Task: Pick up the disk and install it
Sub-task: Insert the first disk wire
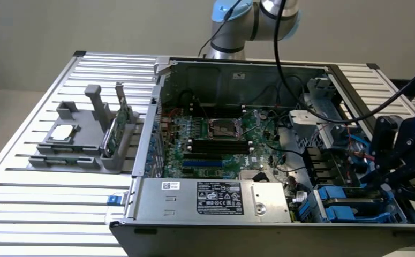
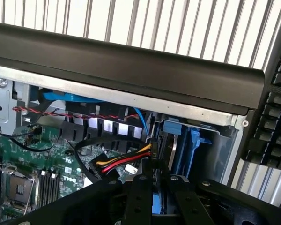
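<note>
Disk (image 2: 157,202) stands on edge in the drive bay (image 2: 215,145) of the open computer case (image 1: 150,134), at the case's near corner on the exterior view's right, on the table (image 1: 50,209). Its long axis runs from the tool (image 2: 157,182) into the bay. The tool's fingers pinch its thin sides.

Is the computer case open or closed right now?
Open. The case has no side panel on, so the motherboard and cables lie exposed from above.

a robotics lab; robot arm (image 1: 254,24); opened computer case (image 1: 264,144); slatted aluminium table (image 1: 57,203)
</note>
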